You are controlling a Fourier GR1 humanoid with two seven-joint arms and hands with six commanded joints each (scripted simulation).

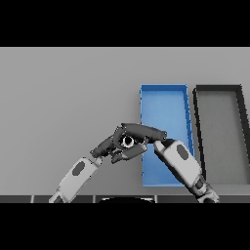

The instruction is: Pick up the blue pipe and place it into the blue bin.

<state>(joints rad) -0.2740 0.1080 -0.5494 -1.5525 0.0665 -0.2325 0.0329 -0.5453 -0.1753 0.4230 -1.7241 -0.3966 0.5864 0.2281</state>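
Both hands meet just left of the blue bin (163, 105). My right hand (141, 131) reaches across the bin's near-left edge, fingers stretched leftward over my left hand (113, 145), whose fingers look curled, probably on a pipe or tube. Blue pipe: can't be identified for certain (possibly buried between the hands; a pale ring shows there, probably the open end of a pipe or tube, but whether it is the blue one I cannot tell). I judge it best to confirm a firm hold before swinging right over the bin. Dark bin (219, 90) sits beyond.

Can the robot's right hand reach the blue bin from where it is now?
Probably yes. The right hand sits at the left wall of the blue bin, its forearm already crossing over it, and nothing stands between them.
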